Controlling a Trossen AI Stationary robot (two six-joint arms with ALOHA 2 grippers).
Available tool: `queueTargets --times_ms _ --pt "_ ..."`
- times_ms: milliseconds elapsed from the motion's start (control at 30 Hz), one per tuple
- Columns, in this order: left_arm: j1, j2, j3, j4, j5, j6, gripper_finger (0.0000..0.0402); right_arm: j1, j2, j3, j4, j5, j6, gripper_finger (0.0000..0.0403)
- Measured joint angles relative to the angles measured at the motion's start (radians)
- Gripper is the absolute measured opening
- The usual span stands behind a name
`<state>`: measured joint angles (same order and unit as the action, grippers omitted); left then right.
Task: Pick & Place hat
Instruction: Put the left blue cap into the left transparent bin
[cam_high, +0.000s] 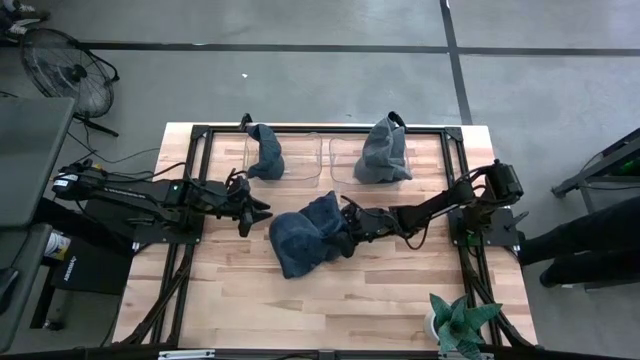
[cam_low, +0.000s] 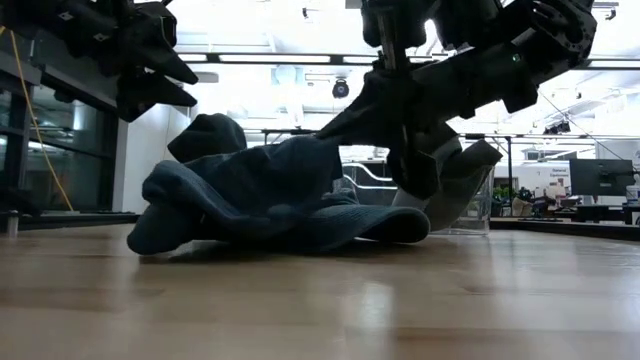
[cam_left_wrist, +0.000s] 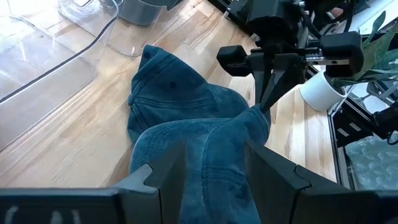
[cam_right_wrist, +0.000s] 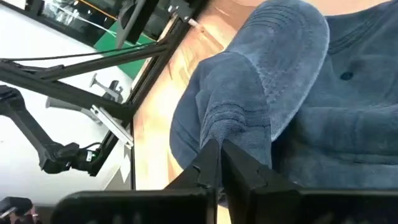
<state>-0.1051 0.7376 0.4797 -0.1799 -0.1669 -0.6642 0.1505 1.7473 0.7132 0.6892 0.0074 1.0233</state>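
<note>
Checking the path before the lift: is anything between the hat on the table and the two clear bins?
Nothing visible. The hat, pinched by the right claw, lies on bare wood short of the clear bins; each bin already holds a hat.

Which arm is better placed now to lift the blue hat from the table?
The right. The right gripper is already shut on a fold of the blue hat. The left gripper is open and hangs beside the hat without touching it.

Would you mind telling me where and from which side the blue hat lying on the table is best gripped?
Probably by the raised fold of its brim edge, from the right. The blue hat lies crumpled on the table, and the right pincer is already shut on that fold. The left pincer hovers open nearby.
</note>
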Motion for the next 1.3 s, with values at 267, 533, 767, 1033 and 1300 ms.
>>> queueTargets --times_ms 267,533,767,1033,1300 --pt "0.000 -0.001 0.000 0.025 0.023 -0.033 0.0156 0.001 -0.042 0.029 0.029 0.011 -0.077 0.0002" --pt "0.000 -0.010 0.009 0.107 0.025 -0.029 0.0156 0.001 -0.183 0.118 -0.217 0.047 -0.214 0.0001" --pt "0.000 -0.010 0.068 0.137 0.025 -0.020 0.0156 0.000 -0.307 0.191 -0.372 0.102 -0.340 0.0001" --pt "0.000 -0.010 0.126 0.153 0.021 -0.010 0.0156 -0.021 -0.371 0.273 -0.373 0.160 -0.519 0.0000" --pt "0.000 0.018 0.128 0.354 0.019 0.006 0.0156 -0.074 -0.362 0.374 -0.374 0.198 -0.709 0.0000"
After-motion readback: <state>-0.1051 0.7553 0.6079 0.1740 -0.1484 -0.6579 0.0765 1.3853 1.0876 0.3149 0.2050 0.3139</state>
